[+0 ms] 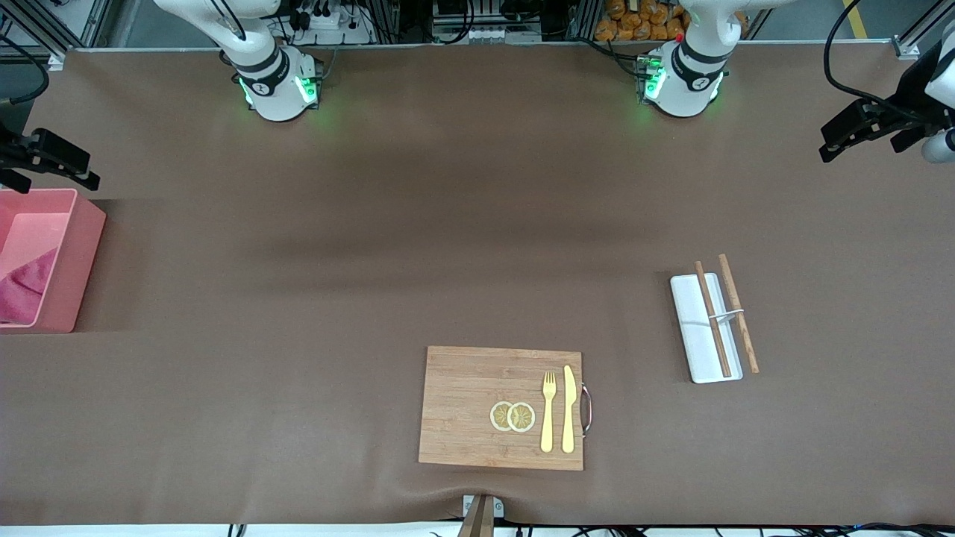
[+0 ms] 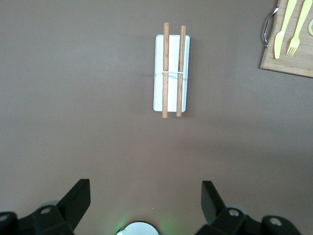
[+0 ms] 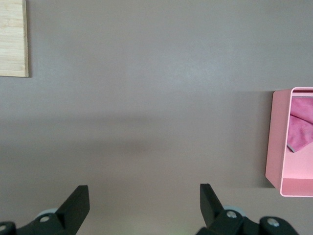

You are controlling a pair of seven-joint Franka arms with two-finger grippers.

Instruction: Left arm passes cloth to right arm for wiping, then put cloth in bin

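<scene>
Cutting board (image 1: 501, 407) with fork (image 1: 548, 412), knife (image 1: 568, 409), lemon slices (image 1: 512, 416) nearest front camera. White tray (image 1: 701, 328) with chopsticks (image 1: 739, 313) farther, toward left arm's end. Cloth (image 1: 22, 287) seen lying in bin (image 1: 71, 261) at right arm's end. Right gripper (image 3: 142, 203) raised beside bin, fingers spread, empty. Left gripper (image 2: 144, 200) parked high, fingers apart, empty. Task judged finished; no further move needed beyond retreat.

Even, soft overhead light falls on the bench (image 1: 477, 224), leaving faint broad shadows. The bin (image 1: 71, 268) casts a dim shadow. Green base lights glow. Focus seems sharp, without glare.
</scene>
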